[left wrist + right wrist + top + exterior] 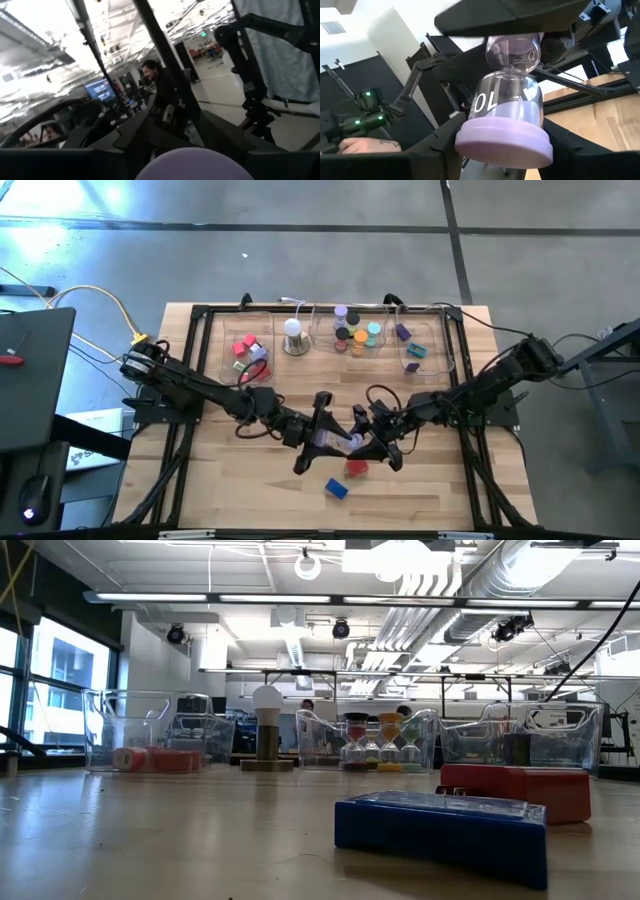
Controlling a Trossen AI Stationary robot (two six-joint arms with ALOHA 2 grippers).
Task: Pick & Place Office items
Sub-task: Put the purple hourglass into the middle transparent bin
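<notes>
Both tools, left (322, 442) and right (368, 442), grip one lilac sand timer (507, 100) above the bench (250, 480), near a red block (356, 468).

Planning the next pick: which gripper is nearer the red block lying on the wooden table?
Right. The right gripper sits just above-beside the red block; the left gripper is farther off, higher above the table.

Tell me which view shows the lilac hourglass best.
The right wrist view: the hourglass fills it, glass bulbs and lilac cap clear. The high view shows a small lilac shape between the pincers, the left wrist view only a cap, the low view nothing.
</notes>
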